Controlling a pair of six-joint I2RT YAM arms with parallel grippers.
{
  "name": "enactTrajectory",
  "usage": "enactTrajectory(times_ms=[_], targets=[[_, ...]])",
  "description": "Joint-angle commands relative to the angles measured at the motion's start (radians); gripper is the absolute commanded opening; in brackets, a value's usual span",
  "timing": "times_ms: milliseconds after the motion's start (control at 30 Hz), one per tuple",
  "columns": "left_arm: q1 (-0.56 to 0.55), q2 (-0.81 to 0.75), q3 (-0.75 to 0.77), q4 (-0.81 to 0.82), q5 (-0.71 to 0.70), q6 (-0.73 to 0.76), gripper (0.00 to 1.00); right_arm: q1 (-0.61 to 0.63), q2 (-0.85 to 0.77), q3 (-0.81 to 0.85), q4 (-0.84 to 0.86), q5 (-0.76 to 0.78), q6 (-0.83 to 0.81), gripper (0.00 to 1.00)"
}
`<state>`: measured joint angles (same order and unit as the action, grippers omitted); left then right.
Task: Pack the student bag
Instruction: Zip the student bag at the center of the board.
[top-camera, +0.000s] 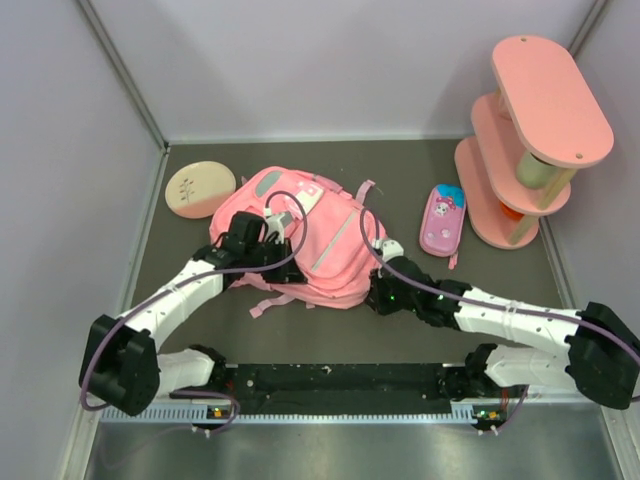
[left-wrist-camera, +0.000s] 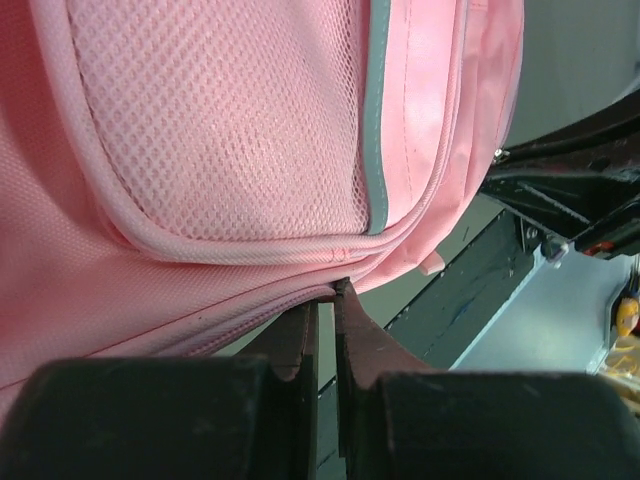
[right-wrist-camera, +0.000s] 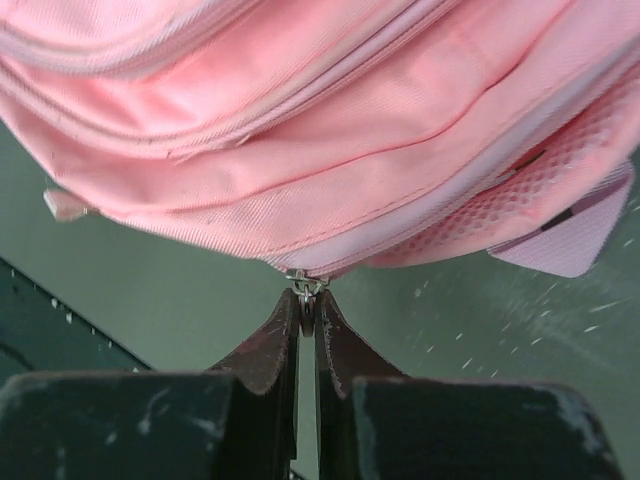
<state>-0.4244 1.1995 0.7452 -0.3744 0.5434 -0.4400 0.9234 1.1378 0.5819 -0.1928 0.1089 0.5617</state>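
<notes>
The pink student bag (top-camera: 310, 240) lies flat in the middle of the dark table. My left gripper (top-camera: 264, 233) is at its left side. In the left wrist view the gripper (left-wrist-camera: 327, 297) is nearly shut, its tips pinching a seam edge of the bag (left-wrist-camera: 230, 150) below a mesh pocket. My right gripper (top-camera: 378, 290) is at the bag's near right edge. In the right wrist view the gripper (right-wrist-camera: 306, 303) is shut on a small metal zipper pull (right-wrist-camera: 306, 285) hanging from the bag's (right-wrist-camera: 320, 130) zipper line. The bag looks closed; nothing of its inside shows.
A small pink cartoon pencil case (top-camera: 442, 220) lies right of the bag. A pink tiered shelf (top-camera: 530, 140) stands at the back right. A round beige disc (top-camera: 200, 188) lies at the back left. A black rail (top-camera: 340, 385) runs along the near edge. Walls enclose the table.
</notes>
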Motion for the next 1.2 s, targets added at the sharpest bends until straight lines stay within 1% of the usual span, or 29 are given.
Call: enactTrajectory(times_ms=[0, 100, 200, 233, 267, 300, 333, 400, 433, 500, 533, 600, 633, 667, 700, 733, 767, 800, 833, 867, 900, 933, 967, 1000, 1033, 1067, 1100, 1133, 1167], targets=[[0.003, 0.031, 0.091, 0.02, 0.067, 0.152, 0.0, 0.115, -0.029, -0.027, -0.016, 0.029, 0.101, 0.0], [-0.011, 0.06, 0.15, 0.02, 0.099, 0.207, 0.0, 0.15, -0.045, -0.056, -0.005, 0.052, 0.141, 0.0], [-0.022, 0.136, 0.253, -0.014, 0.171, 0.288, 0.0, 0.173, -0.055, -0.063, 0.006, 0.055, 0.152, 0.0], [-0.025, 0.188, 0.311, -0.027, 0.194, 0.312, 0.0, 0.176, -0.053, -0.059, 0.009, 0.058, 0.152, 0.0], [-0.027, 0.218, 0.344, -0.064, 0.211, 0.358, 0.0, 0.18, -0.049, -0.056, 0.021, 0.058, 0.149, 0.0], [-0.028, 0.28, 0.377, -0.095, 0.248, 0.388, 0.0, 0.183, -0.044, -0.056, 0.03, 0.057, 0.145, 0.0], [-0.028, 0.311, 0.449, -0.13, 0.248, 0.43, 0.0, 0.186, -0.039, -0.048, 0.036, 0.058, 0.144, 0.0], [-0.028, 0.378, 0.493, -0.155, 0.265, 0.46, 0.0, 0.19, -0.018, -0.036, 0.053, 0.057, 0.148, 0.0], [-0.027, 0.399, 0.535, -0.161, 0.256, 0.478, 0.0, 0.193, -0.012, -0.034, 0.061, 0.063, 0.15, 0.0], [-0.027, 0.457, 0.6, -0.272, 0.216, 0.507, 0.0, 0.193, 0.006, -0.03, 0.082, 0.066, 0.153, 0.0], [-0.022, 0.466, 0.629, -0.293, 0.17, 0.517, 0.0, 0.195, 0.014, -0.028, 0.087, 0.075, 0.156, 0.0], [-0.011, 0.454, 0.611, -0.273, 0.103, 0.482, 0.0, 0.192, 0.034, -0.024, 0.098, 0.084, 0.158, 0.0], [0.005, 0.437, 0.558, -0.252, 0.049, 0.443, 0.04, 0.195, 0.042, -0.022, 0.104, 0.097, 0.159, 0.0], [0.016, 0.419, 0.522, -0.223, 0.029, 0.393, 0.15, 0.193, 0.048, -0.019, 0.105, 0.106, 0.167, 0.0], [0.045, 0.366, 0.484, -0.159, 0.027, 0.362, 0.27, 0.193, 0.057, -0.011, 0.105, 0.115, 0.165, 0.0], [0.061, 0.332, 0.394, -0.114, 0.023, 0.286, 0.47, 0.193, 0.072, -0.007, 0.104, 0.12, 0.165, 0.0], [0.073, 0.293, 0.344, -0.069, 0.026, 0.243, 0.56, 0.193, 0.08, -0.002, 0.104, 0.124, 0.165, 0.0], [0.093, 0.211, 0.297, -0.029, 0.023, 0.201, 0.64, 0.193, 0.085, 0.004, 0.104, 0.133, 0.167, 0.0], [0.098, 0.168, 0.21, 0.042, 0.015, 0.129, 0.71, 0.193, 0.094, 0.007, 0.104, 0.135, 0.165, 0.0], [0.101, 0.128, 0.176, 0.061, -0.026, 0.095, 0.83, 0.193, 0.099, 0.009, 0.104, 0.141, 0.165, 0.0], [0.101, 0.059, 0.146, 0.071, -0.036, 0.065, 0.85, 0.192, 0.1, 0.016, 0.104, 0.146, 0.162, 0.0], [0.099, 0.026, 0.1, 0.08, -0.042, -0.009, 0.86, 0.19, 0.106, 0.018, 0.104, 0.147, 0.159, 0.0], [0.098, -0.035, 0.074, 0.087, -0.057, -0.052, 0.87, 0.189, 0.108, 0.022, 0.104, 0.147, 0.159, 0.0], [0.096, -0.066, 0.016, 0.097, -0.062, -0.096, 0.88, 0.189, 0.111, 0.027, 0.107, 0.152, 0.161, 0.0], [0.093, -0.099, -0.015, 0.129, -0.066, -0.182, 0.89, 0.189, 0.111, 0.027, 0.11, 0.15, 0.159, 0.0], [0.092, -0.165, -0.047, 0.14, -0.103, -0.227, 0.89, 0.187, 0.114, 0.029, 0.122, 0.153, 0.159, 0.0], [0.082, -0.198, -0.113, 0.153, -0.117, -0.309, 0.91, 0.186, 0.115, 0.03, 0.124, 0.149, 0.159, 0.0], [0.078, -0.228, -0.148, 0.229, -0.12, -0.35, 0.94, 0.184, 0.116, 0.032, 0.125, 0.147, 0.159, 0.0], [0.067, -0.271, -0.182, 0.259, -0.141, -0.391, 0.95, 0.184, 0.116, 0.033, 0.13, 0.147, 0.158, 0.0]])
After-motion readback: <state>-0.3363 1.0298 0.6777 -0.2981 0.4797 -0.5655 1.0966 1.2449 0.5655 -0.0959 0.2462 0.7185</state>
